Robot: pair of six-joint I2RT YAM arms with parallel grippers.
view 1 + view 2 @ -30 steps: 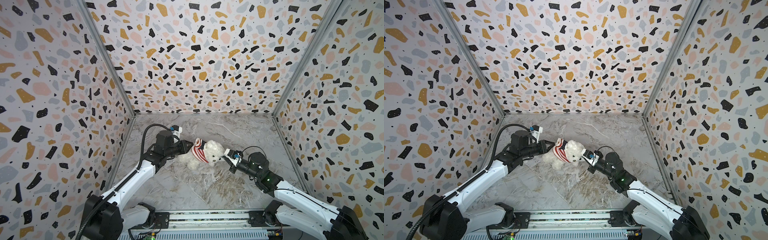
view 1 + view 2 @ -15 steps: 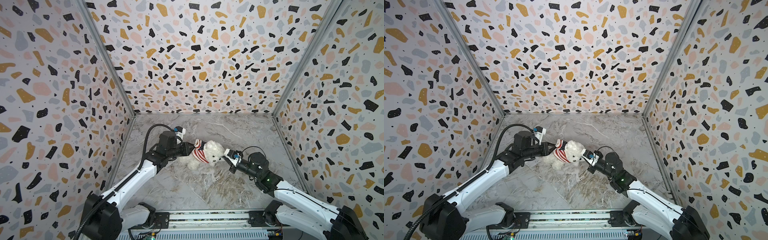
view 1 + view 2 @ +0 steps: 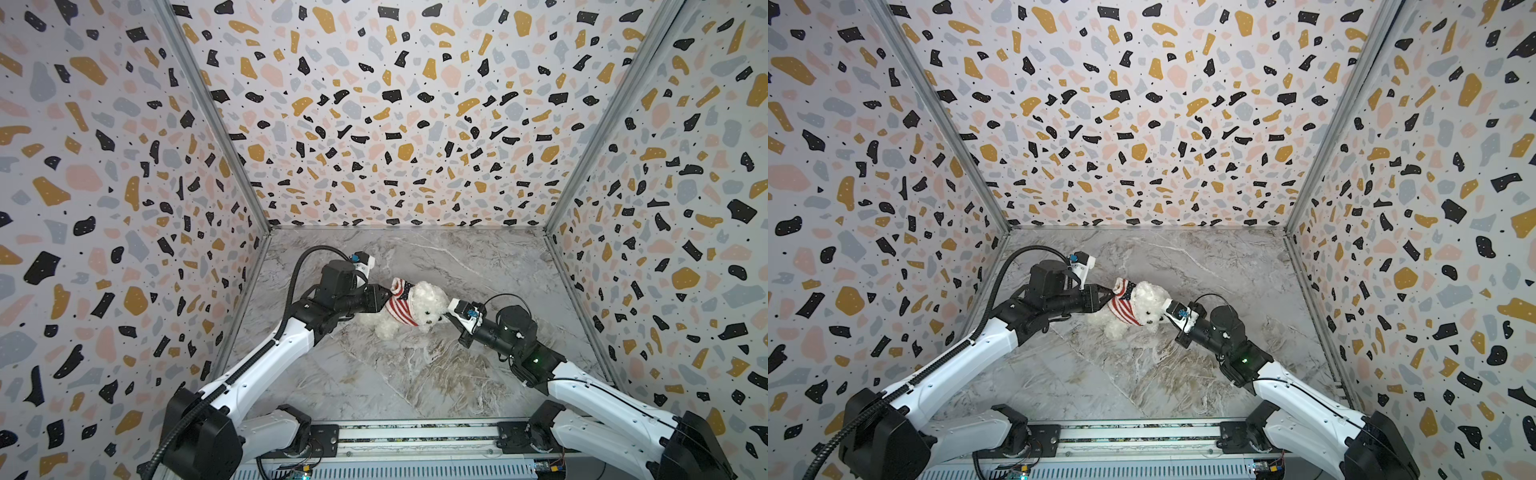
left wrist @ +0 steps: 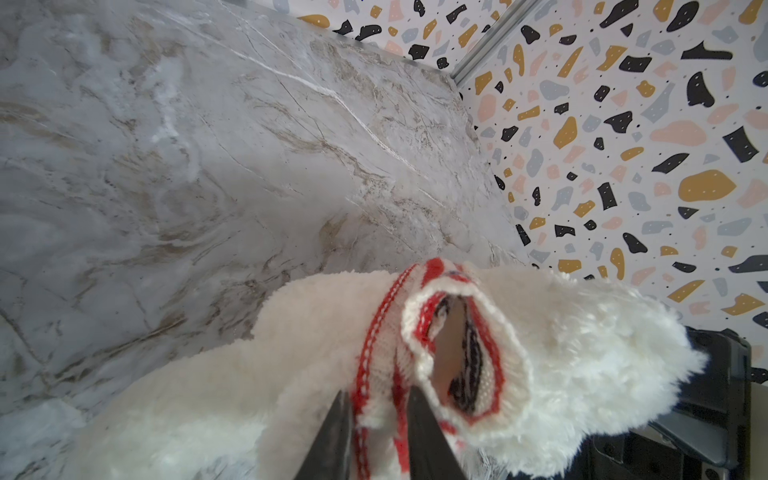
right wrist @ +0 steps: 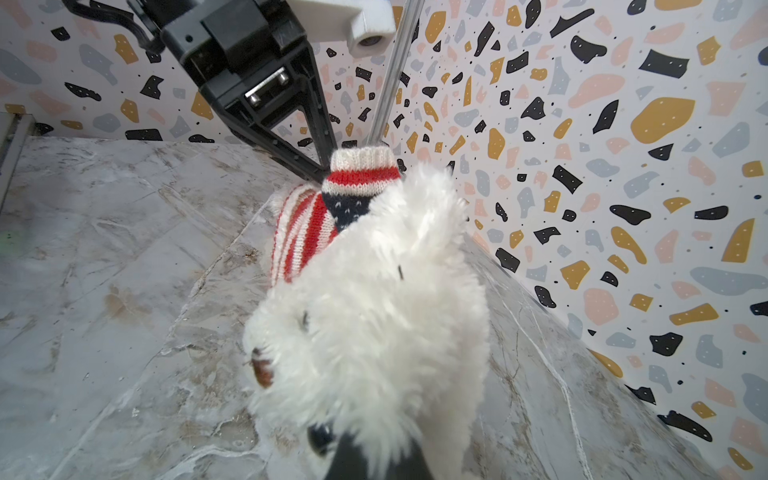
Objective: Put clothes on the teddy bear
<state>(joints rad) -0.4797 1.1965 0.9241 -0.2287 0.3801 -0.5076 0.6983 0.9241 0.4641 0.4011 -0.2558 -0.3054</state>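
The teddy bear (image 3: 430,301) (image 3: 1148,297) is held up above the marble floor mid-table, head toward the right arm, with a red-and-white striped sweater (image 3: 399,306) (image 3: 1123,306) round its chest. My left gripper (image 3: 388,293) (image 3: 1109,293) (image 4: 380,399) is closing on a fold of the sweater (image 4: 399,361) beside an empty sleeve cuff that gapes open. My right gripper (image 3: 448,311) (image 3: 1167,311) (image 5: 378,449) is shut on the bear's head fur (image 5: 374,324), near an ear. The right wrist view shows the sleeve sticking up from the sweater (image 5: 307,232) and the bear's dark eye and brown nose.
Terrazzo-patterned walls (image 3: 395,124) close in the marble floor (image 3: 395,374) on three sides, the left one close behind the left arm. A metal rail (image 3: 415,436) runs along the front edge between the arm bases.
My left gripper has crept slightly right toward the bear, the sweater between its fingers. The bear and the right arm have barely moved.
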